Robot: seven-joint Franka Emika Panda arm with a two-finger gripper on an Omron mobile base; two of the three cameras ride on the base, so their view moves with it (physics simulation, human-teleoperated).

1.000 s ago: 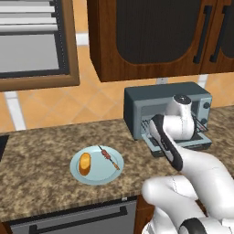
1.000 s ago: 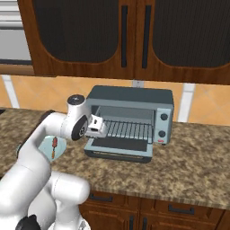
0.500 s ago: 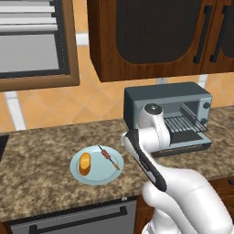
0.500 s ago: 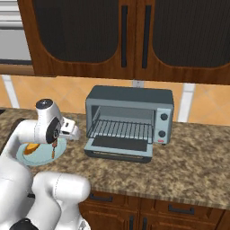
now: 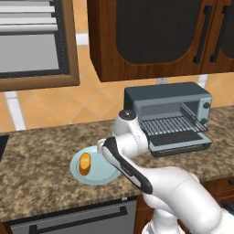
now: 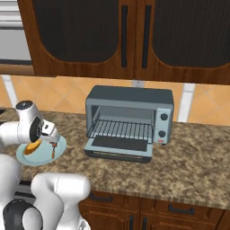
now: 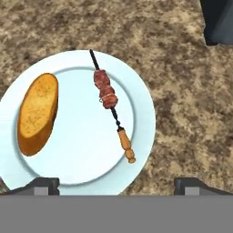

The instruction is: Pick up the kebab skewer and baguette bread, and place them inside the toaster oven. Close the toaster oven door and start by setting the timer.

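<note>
Hand view looks down on a pale blue plate [image 7: 136,136] resting on the speckled brown surface [image 7: 182,68]. On it lie the baguette bread [image 7: 37,113] and the kebab skewer [image 7: 110,103], side by side and apart. Both fingers [image 7: 43,185] are spread wide and empty; only the skewer lies between them, further out. Right base view shows the toaster oven [image 6: 129,121], with the toaster oven door [image 6: 119,148] dropped open, well apart from the plate.

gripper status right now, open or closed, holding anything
Gripper: open, holding nothing, above the plate with the kebab skewer and baguette bread.
</note>
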